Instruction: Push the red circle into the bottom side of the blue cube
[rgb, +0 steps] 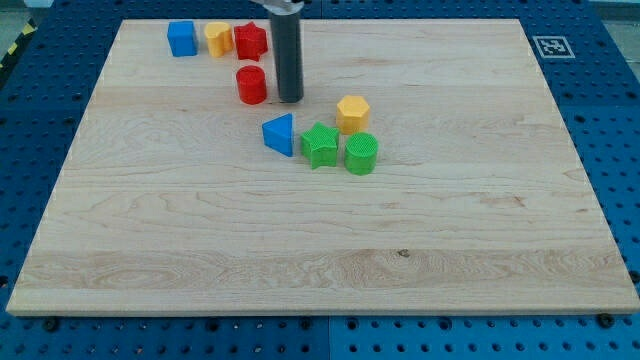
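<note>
The red circle (251, 85) stands on the wooden board at the upper left of the middle. The blue cube (182, 38) sits near the view's top left, up and to the left of the red circle, well apart from it. My tip (290, 100) rests on the board just to the right of the red circle, a small gap or light contact between them; I cannot tell which. The dark rod rises from the tip to the view's top edge.
A yellow block (218, 39) and a red star-like block (250, 41) stand in a row right of the blue cube. A blue triangle (280, 134), green star (320, 145), green cylinder (361, 153) and yellow hexagon (352, 114) cluster at mid-board.
</note>
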